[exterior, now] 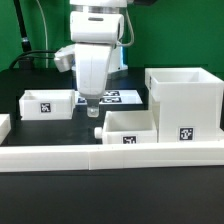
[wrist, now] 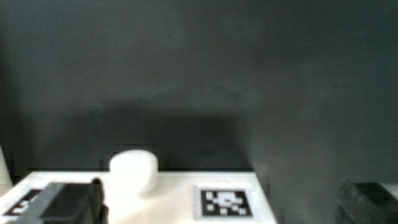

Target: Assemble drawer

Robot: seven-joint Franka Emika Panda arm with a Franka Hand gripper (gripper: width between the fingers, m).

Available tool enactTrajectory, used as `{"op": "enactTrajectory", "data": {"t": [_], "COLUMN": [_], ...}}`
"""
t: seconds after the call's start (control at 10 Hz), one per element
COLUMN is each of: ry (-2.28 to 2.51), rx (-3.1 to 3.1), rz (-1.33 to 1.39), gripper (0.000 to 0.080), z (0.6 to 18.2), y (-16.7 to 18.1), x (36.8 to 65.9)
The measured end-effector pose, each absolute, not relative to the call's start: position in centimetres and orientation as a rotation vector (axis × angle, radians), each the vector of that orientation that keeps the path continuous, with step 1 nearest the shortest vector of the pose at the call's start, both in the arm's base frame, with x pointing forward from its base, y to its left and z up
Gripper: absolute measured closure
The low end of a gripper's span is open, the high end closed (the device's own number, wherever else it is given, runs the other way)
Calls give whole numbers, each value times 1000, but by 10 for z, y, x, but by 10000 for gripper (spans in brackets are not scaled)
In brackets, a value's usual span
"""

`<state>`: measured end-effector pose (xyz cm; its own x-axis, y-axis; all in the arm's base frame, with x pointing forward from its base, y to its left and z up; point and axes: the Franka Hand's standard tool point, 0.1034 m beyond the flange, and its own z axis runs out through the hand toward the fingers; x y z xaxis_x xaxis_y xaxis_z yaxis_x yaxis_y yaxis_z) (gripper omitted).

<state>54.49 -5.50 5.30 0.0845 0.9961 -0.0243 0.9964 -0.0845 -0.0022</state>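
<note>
The large white cube-like housing (exterior: 185, 100) stands at the exterior view's right. One small white tray (exterior: 128, 125) with a tag sits in the middle, and its round knob (exterior: 95, 130) points toward the exterior view's left. A second small tray (exterior: 47, 102) sits at the left. My gripper (exterior: 92, 104) hangs just above the middle tray's knob end, open and empty. In the wrist view, the gripper (wrist: 217, 205) has its dark fingers (wrist: 63, 203) wide apart. Between them lie the knob (wrist: 130, 172) and the tray's white face with a tag (wrist: 226, 201).
A long low white border rail (exterior: 110, 156) runs along the front of the black table. The marker board (exterior: 118, 97) lies flat behind the gripper. Cables and a green backdrop are at the far edge.
</note>
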Motion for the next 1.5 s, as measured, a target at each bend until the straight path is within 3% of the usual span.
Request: {"op": "enactTrajectory", "data": {"t": [0.7,1.5], "ry": [2072,2100], "rx": [2374,2379], "rz": [-21,25], "gripper": [150,150], "z": [62,59], "y": [-19,-20], "x": [551,545]}}
